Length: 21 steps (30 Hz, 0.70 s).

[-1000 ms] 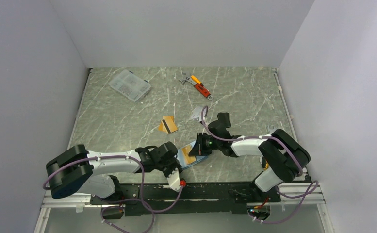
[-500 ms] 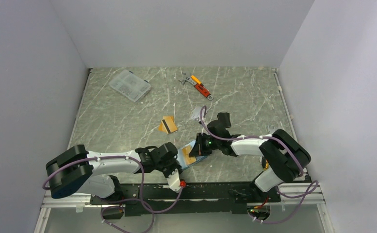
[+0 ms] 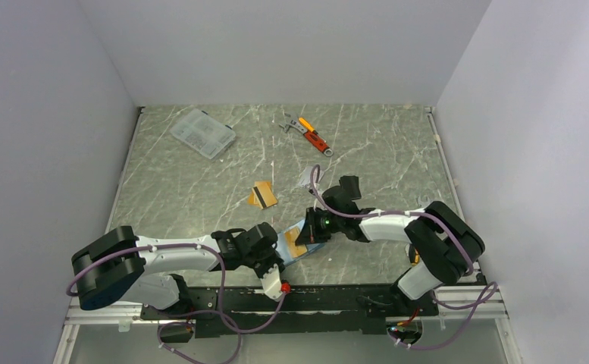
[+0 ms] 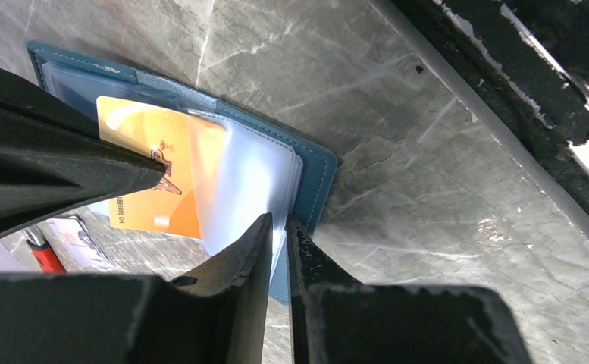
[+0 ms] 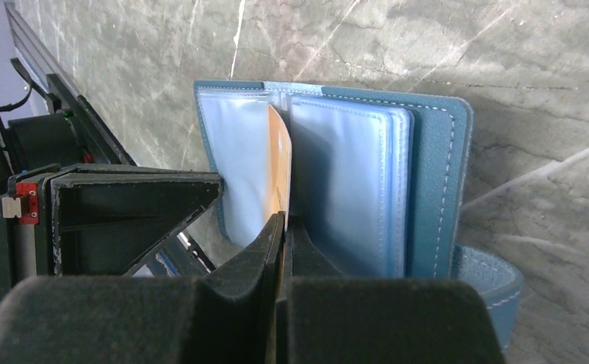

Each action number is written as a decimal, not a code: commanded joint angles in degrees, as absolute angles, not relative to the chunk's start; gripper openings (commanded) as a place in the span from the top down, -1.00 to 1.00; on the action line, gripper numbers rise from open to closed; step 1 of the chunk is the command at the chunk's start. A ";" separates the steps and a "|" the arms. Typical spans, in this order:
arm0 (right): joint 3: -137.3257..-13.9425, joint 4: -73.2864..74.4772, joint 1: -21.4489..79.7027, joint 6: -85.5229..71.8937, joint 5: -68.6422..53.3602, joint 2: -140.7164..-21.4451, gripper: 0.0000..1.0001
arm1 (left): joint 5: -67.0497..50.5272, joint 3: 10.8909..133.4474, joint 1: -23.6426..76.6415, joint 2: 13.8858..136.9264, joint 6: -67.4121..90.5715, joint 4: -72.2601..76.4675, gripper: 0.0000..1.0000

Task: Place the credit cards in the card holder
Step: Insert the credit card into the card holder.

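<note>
left gripper [image 4: 278, 224] pinched on card holder [image 4: 317, 171] edge, steadying it open at near centre | right gripper [image 5: 283, 220] clamped on orange card [image 5: 279, 163], edge-on to slide between sleeves (partly in) | second orange card [image 3: 262, 195] lying farther back

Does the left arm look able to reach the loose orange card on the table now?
Probably not yet. The way to the loose card looks free, but the left claw is pinching the wallet and must let go first.

Card holder [image 5: 435, 174] on table [image 3: 200, 182] between left end effector [image 4: 278, 227] and right end effector [image 5: 283, 220], credit card [image 4: 155, 182] in it, loose card [image 3: 263, 195] behind.
</note>
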State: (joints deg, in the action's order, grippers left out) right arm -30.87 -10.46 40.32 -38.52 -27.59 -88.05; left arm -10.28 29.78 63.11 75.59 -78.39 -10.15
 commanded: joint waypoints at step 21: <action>-38.18 12.27 42.54 -30.53 -16.06 -89.79 0.18 | -13.90 28.80 63.90 76.82 -78.31 -14.91 0.67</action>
State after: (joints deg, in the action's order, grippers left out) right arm -38.44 0.27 42.72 -33.85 -25.82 -90.63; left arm -10.46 29.71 63.22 75.59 -78.41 -10.13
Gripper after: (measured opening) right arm 0.384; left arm 0.166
